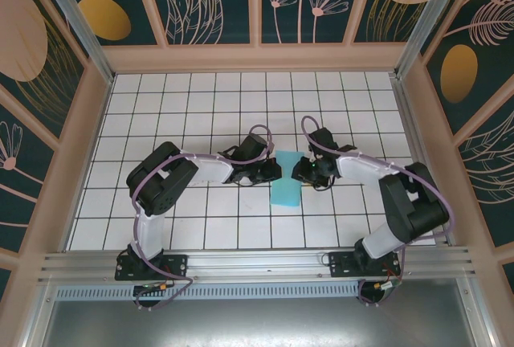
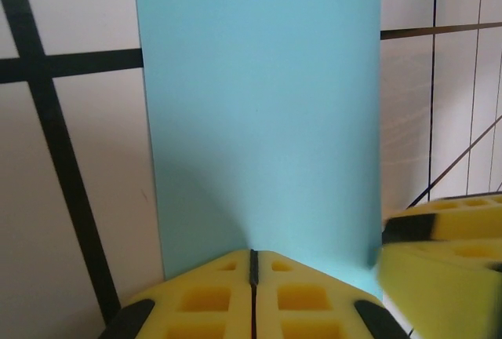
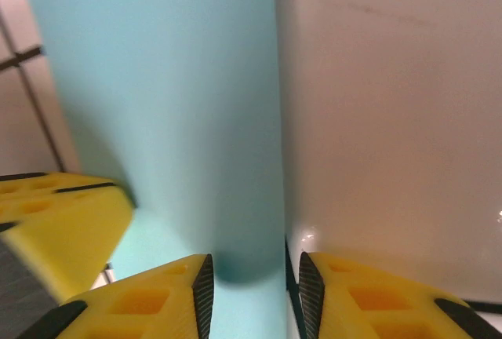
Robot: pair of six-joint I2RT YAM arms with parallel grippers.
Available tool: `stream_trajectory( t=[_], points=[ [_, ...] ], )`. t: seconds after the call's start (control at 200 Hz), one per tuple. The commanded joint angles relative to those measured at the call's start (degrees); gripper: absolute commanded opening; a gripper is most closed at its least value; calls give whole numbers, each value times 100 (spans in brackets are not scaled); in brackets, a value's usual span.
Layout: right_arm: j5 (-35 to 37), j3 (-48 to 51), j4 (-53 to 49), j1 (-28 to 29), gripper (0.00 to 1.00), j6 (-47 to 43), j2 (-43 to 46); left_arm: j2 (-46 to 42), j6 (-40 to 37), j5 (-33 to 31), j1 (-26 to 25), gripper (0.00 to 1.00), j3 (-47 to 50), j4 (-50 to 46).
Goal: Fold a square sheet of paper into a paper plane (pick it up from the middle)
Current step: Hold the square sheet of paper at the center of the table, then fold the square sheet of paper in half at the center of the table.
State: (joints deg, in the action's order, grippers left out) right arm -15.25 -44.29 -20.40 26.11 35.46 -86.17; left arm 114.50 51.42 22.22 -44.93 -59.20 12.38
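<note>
White tiles with dark grid lines cover the table (image 1: 201, 98), which is walled by dark panels (image 1: 201, 2) painted with pale flowers. The left gripper (image 1: 273, 170) is clenched over the sheet (image 1: 287, 190). In its wrist view the two yellow pads (image 2: 204, 300) meet along a thin seam. The light-blue paper runs on flat beneath the closed fingertips, with a soft shadow beside them. The right gripper (image 1: 299, 172) meets the sheet from the opposite side, its jaws parted. In its own view the yellow fingers (image 3: 149, 300) stand apart with the sheet's edge passing through the gap between them, and whether either finger touches the paper cannot be told. Each wrist view also catches a blurred yellow finger of the other arm just beside the sheet. From above, the sheet shows as a narrow oblong near the middle of the table, directly between the two grippers. Its longer part reaches toward the arm bases (image 1: 152, 267), which stand well apart from the sheet at the table's near edge.
</note>
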Motion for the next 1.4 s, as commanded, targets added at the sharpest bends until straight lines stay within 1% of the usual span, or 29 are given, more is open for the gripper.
stream_trajectory(
  t=[0.0,0.065,0.105,0.18,0.27,0.37,0.445,0.626,0.901,1.106,1.201,1.291,1.396],
  points=[
    [-127,28,-92,139,38,-26,672,317,-130,-453,-7,7,277,-852],
    [-293,92,58,326,37,26,742,319,-115,-464,-6,5,289,-851],
    [-428,177,231,408,34,88,719,319,-121,-484,-7,4,286,-851],
    [-544,301,486,489,22,237,578,321,-122,-507,-3,0,295,-869],
    [-540,431,656,492,10,328,468,352,-141,-543,-7,0,304,-904],
    [-574,615,761,492,3,330,413,404,-149,-566,-7,0,313,-913],
    [-632,764,816,467,0,312,397,432,-132,-591,-5,0,313,-904],
    [-811,1020,957,439,0,259,319,431,-59,-648,-3,0,534,-862],
    [-728,1506,771,244,0,137,530,463,28,-767,-7,0,702,-858],
    [-695,1931,614,90,0,154,909,488,116,-823,-6,0,812,-801],
    [-615,2051,437,-31,0,128,1215,486,132,-824,-7,0,854,-768],
    [-666,1966,421,-80,0,119,1632,468,136,-798,-7,0,881,-719],
    [-935,1727,625,0,0,146,1905,460,128,-763,-7,0,875,-695]
  ],
)
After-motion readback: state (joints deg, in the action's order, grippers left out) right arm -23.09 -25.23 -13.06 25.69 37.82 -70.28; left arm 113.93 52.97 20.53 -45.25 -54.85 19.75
